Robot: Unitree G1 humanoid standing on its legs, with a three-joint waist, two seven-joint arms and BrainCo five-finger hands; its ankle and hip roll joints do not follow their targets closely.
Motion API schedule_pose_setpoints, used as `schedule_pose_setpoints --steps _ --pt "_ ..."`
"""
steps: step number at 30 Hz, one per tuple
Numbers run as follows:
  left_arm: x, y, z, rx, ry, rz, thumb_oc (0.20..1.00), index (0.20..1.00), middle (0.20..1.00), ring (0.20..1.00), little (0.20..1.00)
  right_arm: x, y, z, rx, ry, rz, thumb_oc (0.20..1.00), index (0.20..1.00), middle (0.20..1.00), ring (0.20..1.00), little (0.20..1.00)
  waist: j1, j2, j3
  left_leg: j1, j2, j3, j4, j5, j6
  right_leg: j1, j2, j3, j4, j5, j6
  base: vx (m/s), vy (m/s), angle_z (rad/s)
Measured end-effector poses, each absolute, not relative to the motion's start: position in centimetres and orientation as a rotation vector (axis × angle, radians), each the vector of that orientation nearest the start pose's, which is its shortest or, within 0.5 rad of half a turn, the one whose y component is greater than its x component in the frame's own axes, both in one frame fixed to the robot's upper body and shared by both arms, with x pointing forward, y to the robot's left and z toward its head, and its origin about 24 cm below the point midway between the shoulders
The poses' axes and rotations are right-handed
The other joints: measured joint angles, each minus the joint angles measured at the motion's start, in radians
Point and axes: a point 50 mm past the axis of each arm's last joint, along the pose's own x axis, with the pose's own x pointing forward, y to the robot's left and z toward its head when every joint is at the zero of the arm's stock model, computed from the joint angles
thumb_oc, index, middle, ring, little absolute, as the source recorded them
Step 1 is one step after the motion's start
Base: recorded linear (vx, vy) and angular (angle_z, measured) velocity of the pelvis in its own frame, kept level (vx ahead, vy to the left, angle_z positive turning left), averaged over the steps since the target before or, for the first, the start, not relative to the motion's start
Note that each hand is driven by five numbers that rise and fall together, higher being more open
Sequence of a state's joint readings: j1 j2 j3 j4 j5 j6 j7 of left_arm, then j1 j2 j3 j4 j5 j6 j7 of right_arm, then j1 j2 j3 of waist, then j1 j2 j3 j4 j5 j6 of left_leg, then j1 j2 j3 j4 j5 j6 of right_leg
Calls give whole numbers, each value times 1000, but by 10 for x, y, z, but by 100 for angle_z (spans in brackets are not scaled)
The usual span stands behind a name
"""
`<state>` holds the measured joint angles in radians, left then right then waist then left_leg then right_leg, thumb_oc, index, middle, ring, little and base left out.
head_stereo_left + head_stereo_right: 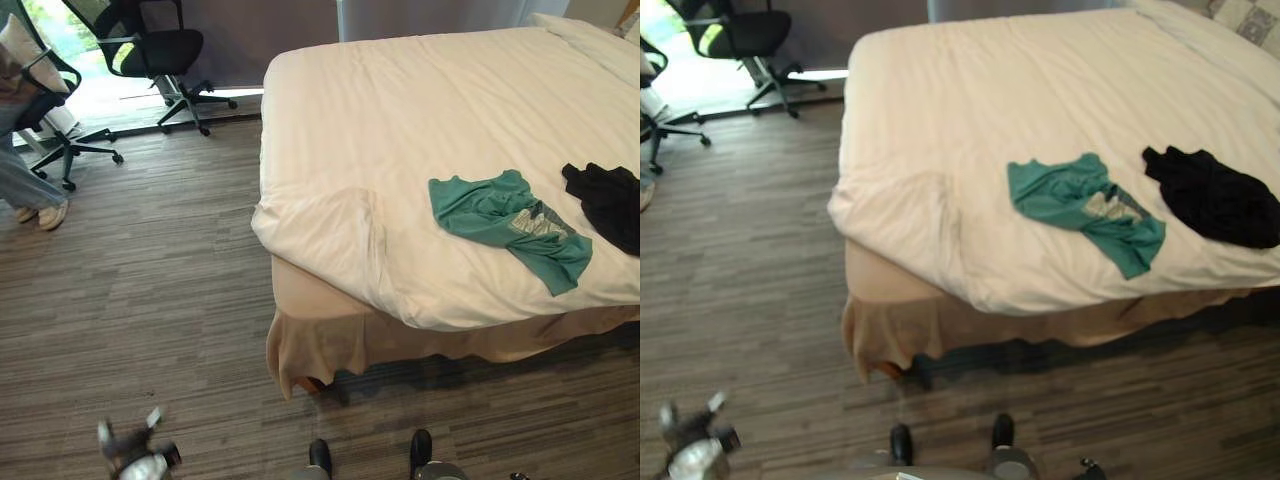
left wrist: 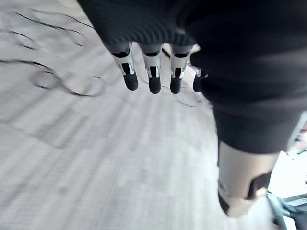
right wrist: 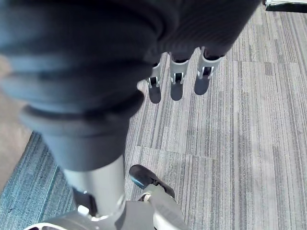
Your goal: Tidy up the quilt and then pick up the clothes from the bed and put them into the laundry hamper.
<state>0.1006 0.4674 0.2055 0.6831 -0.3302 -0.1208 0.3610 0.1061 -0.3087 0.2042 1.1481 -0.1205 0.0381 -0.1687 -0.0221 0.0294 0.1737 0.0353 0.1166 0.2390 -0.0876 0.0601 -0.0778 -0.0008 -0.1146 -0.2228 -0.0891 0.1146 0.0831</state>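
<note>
A cream quilt (image 1: 400, 120) covers the bed, with its near left corner (image 1: 320, 225) rumpled. On the quilt near the front edge lies a teal T-shirt (image 1: 505, 225), and a black garment (image 1: 610, 200) lies to its right. My left hand (image 1: 135, 455) hangs low over the floor, well short of the bed; in the left wrist view its fingers (image 2: 153, 76) are straight and hold nothing. In the right wrist view my right hand (image 3: 176, 86) also points down at the floor, fingers straight and empty.
A tan bed skirt (image 1: 330, 340) hangs below the quilt. Two black office chairs (image 1: 150, 50) (image 1: 40, 90) stand at the far left by a window. A person's legs (image 1: 30, 190) are at the left edge. Pillows (image 1: 590, 35) lie at the bed's far right.
</note>
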Motion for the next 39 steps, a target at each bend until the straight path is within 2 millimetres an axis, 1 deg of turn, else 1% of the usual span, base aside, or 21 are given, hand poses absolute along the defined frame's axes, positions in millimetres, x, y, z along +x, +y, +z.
schedule_pose_setpoints --steps 2,4,6,7,8,9,12,15,17,19,20,21,23,25,29,30,31,32,34,36,39 --pt "196 357 -4 357 325 687 1000 1000 1000 1000 1000 64 -265 -155 -602 1255 -80 1000 1000 1000 1000 1000 -3 -2 2 -16 0 3 0 4 2 -16 0 6 0 5 7 -64 2 -9" --pt "221 354 21 477 234 618 1000 1000 1000 1000 1000 67 -268 -153 -610 1240 -81 1000 1000 1000 1000 1000 -4 -1 6 -19 2 14 -1 0 -5 -25 1 13 0 8 12 -102 5 -22" --pt "265 334 65 674 67 485 1000 1000 1000 1000 1000 71 -275 -150 -639 1227 -73 1000 1000 1000 1000 1000 -29 -3 21 -36 4 34 -1 7 -6 -58 6 39 0 14 20 -162 12 -22" --pt "277 327 77 717 24 456 1000 1000 1000 1000 1000 74 -277 -149 -655 1220 -65 1000 1000 1000 1000 1000 -31 -3 25 -49 4 36 0 10 -7 -71 6 40 0 17 24 -139 27 -18" --pt "304 312 99 809 -53 422 1000 1000 1000 1000 1000 83 -279 -147 -674 1201 -62 1000 1000 1000 1000 1000 -30 -1 40 -73 4 51 3 24 2 -102 5 49 0 29 28 -129 36 -23" --pt "317 304 115 886 -105 387 1000 1000 1000 1000 1000 96 -280 -144 -678 1170 -67 1000 1000 1000 1000 1000 -40 0 59 -87 3 53 3 30 2 -120 6 53 0 37 32 -126 37 -30" --pt "352 273 152 1082 -217 319 1000 1000 1000 1000 1000 122 -279 -137 -720 1101 -48 1000 1000 1000 1000 1000 -65 -1 103 -125 2 82 5 43 5 -175 6 73 1 60 27 -91 27 -27" --pt "379 254 178 1256 -251 300 1000 1000 1000 1000 1000 149 -272 -129 -756 1009 -18 1000 1000 1000 1000 1000 -116 -3 151 -139 2 123 5 42 2 -216 11 105 0 70 23 -85 17 -37" --pt "395 251 191 1457 -212 285 1000 1000 1000 1000 1000 163 -267 -124 -774 964 0 1000 1000 1000 1000 1000 -150 5 177 -157 4 137 5 44 2 -240 13 113 6 81 19 -65 -9 -31" --pt "401 246 196 1514 -200 289 1000 1000 1000 1000 1000 167 -267 -122 -785 944 -9 1000 1000 1000 1000 1000 -177 7 197 -157 7 144 6 44 1 -247 17 120 6 86 12 -30 -6 -14" --pt "406 240 195 1580 -167 266 765 765 765 765 765 168 -268 -122 -790 938 -14 1000 1000 1000 1000 1000 -184 14 209 -156 9 139 6 45 0 -247 20 120 6 92 4 -4 11 -19" --pt "407 236 190 1622 -164 237 200 200 200 200 200 168 -268 -121 -796 936 -16 1000 1000 1000 1000 1000 -192 15 212 -155 13 135 6 45 -1 -252 24 127 6 92 4 26 22 -16" --pt "409 225 167 1706 -101 151 200 200 200 200 200 166 -272 -121 -808 942 -25 1000 1000 1000 1000 1000 -197 23 216 -149 14 135 5 45 -2 -248 26 127 6 92 4 41 21 -10" --pt "402 218 127 1760 -23 60 200 200 200 200 200 160 -275 -123 -777 966 -51 1000 1000 1000 1000 1000 -197 24 221 -101 13 135 5 39 -10 -206 25 131 6 84 -2 79 37 -11" --pt "371 247 65 1634 205 -21 200 200 200 200 200 164 -285 -118 -707 962 -122 1000 1000 1000 1000 1000 -193 39 197 -14 29 138 -2 -19 -27 -128 41 145 6 54 -6 103 51 -20" --pt "348 271 40 1575 299 -31 416 416 416 416 416 172 -291 -109 -717 930 -135 1000 1000 1000 1000 1000 -194 46 173 3 31 144 -2 -25 -32 -116 45 150 6 53 -7 70 36 -13" --pt "328 284 19 1515 383 -23 567 567 567 567 567 174 -297 -103 -738 894 -135 1000 1000 1000 1000 1000 -195 56 148 6 36 146 -2 -31 -35 -110 49 150 6 50 -11 68 34 -11" --pt "306 295 -3 1471 460 -24 1000 1000 1000 1000 1000 175 -301 -95 -758 843 -125 1000 1000 1000 1000 1000 -193 68 112 5 40 144 -2 -35 -36 -110 52 146 6 47 -16 45 17 6" --pt "275 306 -29 1460 569 -62 1000 1000 1000 1000 1000 174 -307 -87 -786 811 -121 1000 1000 1000 1000 1000 -174 78 57 3 43 134 -1 -22 -33 -111 55 132 6 44 -21 85 38 19" --pt "223 330 -58 1317 743 11 1000 1000 1000 1000 1000 196 -307 -58 -847 659 -70 1000 1000 1000 1000 1000 -156 80 47 17 45 125 -2 -24 -34 -82 54 120 5 39 -17 59 50 16" --pt "126 349 -103 1141 1110 28 1000 1000 1000 1000 1000 216 -300 -35 -841 530 -60 1000 1000 1000 1000 1000 -134 59 17 22 47 102 -1 -39 -34 -62 51 98 3 28 -15 57 28 24"
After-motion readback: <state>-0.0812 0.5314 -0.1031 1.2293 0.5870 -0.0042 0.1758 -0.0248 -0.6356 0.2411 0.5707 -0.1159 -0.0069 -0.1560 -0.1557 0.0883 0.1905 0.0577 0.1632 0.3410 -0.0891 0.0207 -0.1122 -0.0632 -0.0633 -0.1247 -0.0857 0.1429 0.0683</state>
